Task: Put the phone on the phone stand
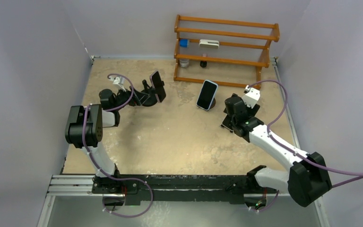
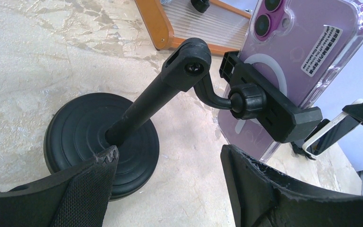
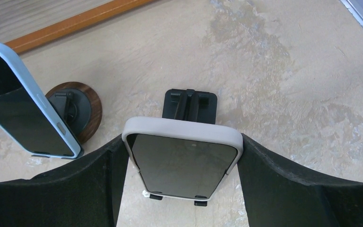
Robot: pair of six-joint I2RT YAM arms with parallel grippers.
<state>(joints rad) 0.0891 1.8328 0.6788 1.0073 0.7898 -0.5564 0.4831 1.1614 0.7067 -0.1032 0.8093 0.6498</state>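
My right gripper (image 3: 182, 158) is shut on a grey-cased phone (image 3: 182, 163), one finger against each long side. The phone is tilted, screen up, and its lower edge sits at two small black hooks of a low black phone stand (image 3: 190, 105) on the table. In the top view this gripper (image 1: 230, 120) is at the right, near the blue-cased phone. My left gripper (image 2: 170, 153) is open and empty, next to the round base of a black arm stand (image 2: 101, 142) that clamps a purple phone (image 2: 288, 52).
A blue-cased phone (image 1: 207, 94) leans on a round brown stand (image 3: 78, 109), left of my right gripper. A wooden rack (image 1: 224, 47) with small items stands at the back. Walls close the table on left and right.
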